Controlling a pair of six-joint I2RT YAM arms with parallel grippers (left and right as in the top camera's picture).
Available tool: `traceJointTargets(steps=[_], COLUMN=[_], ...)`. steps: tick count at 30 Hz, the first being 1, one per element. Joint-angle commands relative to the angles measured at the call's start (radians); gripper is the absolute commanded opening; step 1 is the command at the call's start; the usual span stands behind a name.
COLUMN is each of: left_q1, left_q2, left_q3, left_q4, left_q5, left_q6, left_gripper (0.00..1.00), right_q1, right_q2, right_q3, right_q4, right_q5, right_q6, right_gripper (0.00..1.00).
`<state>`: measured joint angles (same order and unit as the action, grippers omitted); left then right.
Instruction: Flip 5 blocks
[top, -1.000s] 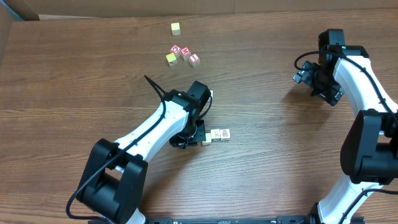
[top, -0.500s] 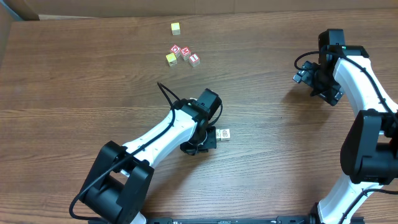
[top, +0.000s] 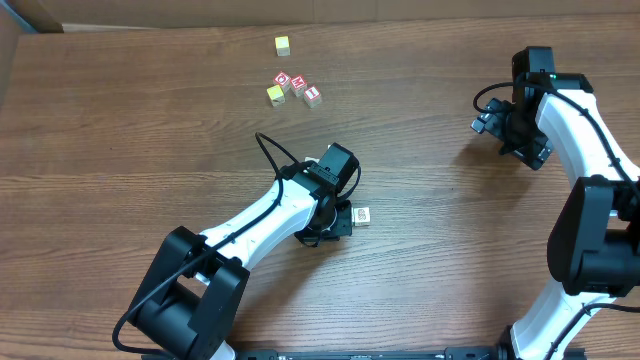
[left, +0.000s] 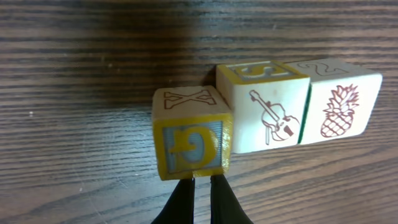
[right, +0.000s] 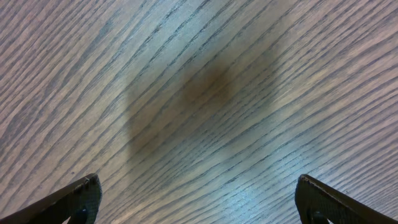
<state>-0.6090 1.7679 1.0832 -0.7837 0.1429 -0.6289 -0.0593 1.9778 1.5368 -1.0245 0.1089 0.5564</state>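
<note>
Three blocks lie in a row in the left wrist view. The nearest block (left: 189, 140) has a yellow-framed blue G face and an X face, and sits slightly out of line. Beside it are a violin block (left: 267, 109) and a pineapple block (left: 339, 102). My left gripper (left: 200, 182) is shut, holding nothing, its tips against the G block's near edge. Overhead, the left gripper (top: 332, 222) covers most of the row, and only one pale block (top: 362, 215) shows. My right gripper (top: 508, 126) hangs open over bare wood at the right, its fingers (right: 81, 198) wide apart.
A cluster of red-and-white letter cubes (top: 298, 86) with a yellow cube (top: 275, 94) lies at the back of the table. A lone yellow-topped cube (top: 283, 44) sits behind them. The brown wooden table (top: 120, 150) fills the view.
The left arm has swung right over the row of blocks, hiding two that showed a second ago. It has barely moved in the last half second. The right arm is still.
</note>
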Motion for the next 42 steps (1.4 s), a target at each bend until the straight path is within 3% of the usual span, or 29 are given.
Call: traceJointTargets(steps=[1,15,22,31,42], left_q1=[-0.001,-0.001,0.016,0.048,0.046], left_q2=[-0.004,-0.005,-0.043,-0.047,-0.005], left_q3=[-0.01,-0.006,0.062,0.082,0.018], left_q4=[0.003,0.028,-0.039,-0.072,0.005], left_q5=[-0.042,-0.006,0.004,-0.199,-0.196], left_q6=[-0.014,-0.008,0.017,0.02,-0.007], left_gripper=[0.04,0.04,0.04,0.04,0.04], right_q1=[-0.006,-0.006,-0.006,-0.006,-0.006], right_q2=[-0.027,-0.027,-0.027,-0.027,-0.027], right_q3=[-0.006,-0.006,-0.006,-0.006,-0.006], right_q4=[0.003,0.003,0.003,0.003,0.003], right_q5=[0.01,0.01,0.01,0.01,0.01], right_q6=[0.004,0.004,0.004,0.004,0.004], right_gripper=[1.0,1.0,1.0,1.0,1.0])
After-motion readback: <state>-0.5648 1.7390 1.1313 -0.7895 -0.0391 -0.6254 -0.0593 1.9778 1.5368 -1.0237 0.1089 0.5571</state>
